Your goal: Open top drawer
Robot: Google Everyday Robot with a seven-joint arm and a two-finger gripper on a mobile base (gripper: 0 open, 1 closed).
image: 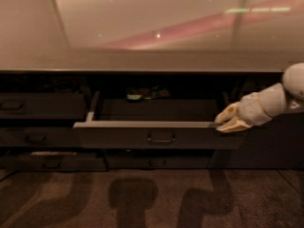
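camera view: top drawer [156, 136] open, small items [142, 95] at its back; gripper [228, 119] at right corner, fingers [227, 112] parted.

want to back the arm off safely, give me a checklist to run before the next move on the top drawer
1. top drawer pulled out: ok
2. gripper at the drawer front's right end, at its top edge: ok
3. handle free of the gripper: ok
4. small items at the tray's back, apart from the gripper: ok
5. drawer fully extended: cannot tell
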